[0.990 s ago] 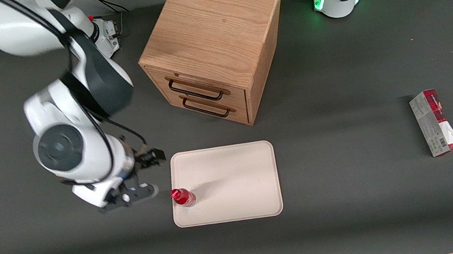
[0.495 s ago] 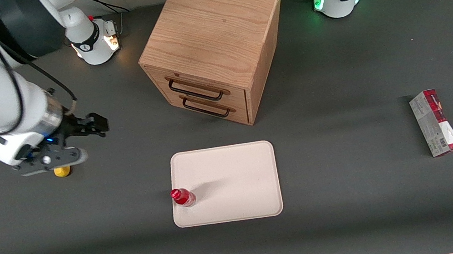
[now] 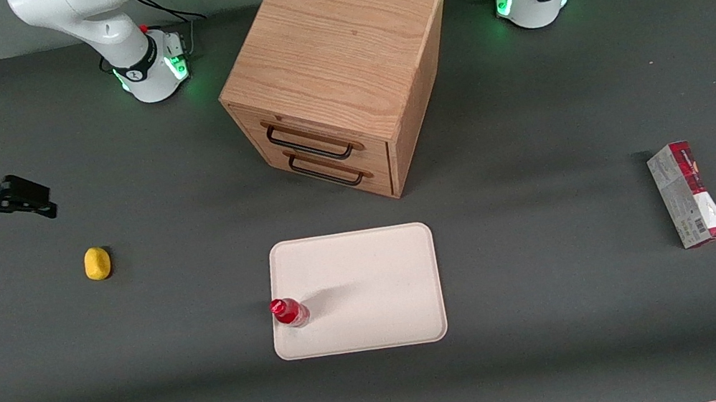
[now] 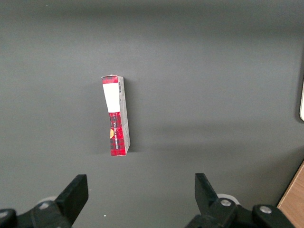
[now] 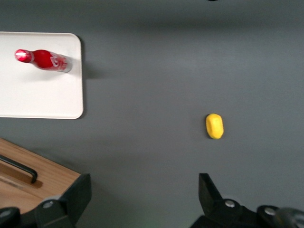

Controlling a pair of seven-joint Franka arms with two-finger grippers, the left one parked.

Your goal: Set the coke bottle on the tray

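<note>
The coke bottle (image 3: 289, 312), slim and red with a red cap, stands upright on the cream tray (image 3: 371, 279), close to the tray's edge toward the working arm's end and near its front corner. Bottle (image 5: 43, 59) and tray (image 5: 42, 95) also show in the right wrist view. My gripper (image 3: 19, 198) is high above the table at the working arm's end, far from the tray. It is open and empty, with bare table between its fingers (image 5: 142, 190).
A small yellow lump (image 3: 96, 263) lies on the table between my gripper and the tray. The oak two-drawer cabinet (image 3: 337, 73) stands farther from the front camera than the tray. A red-and-grey carton (image 3: 687, 194) lies toward the parked arm's end.
My gripper has pulled away from beside the tray, rising and moving toward the working arm's end of the table. The yellow lump is now uncovered. The bottle and tray have not moved.
</note>
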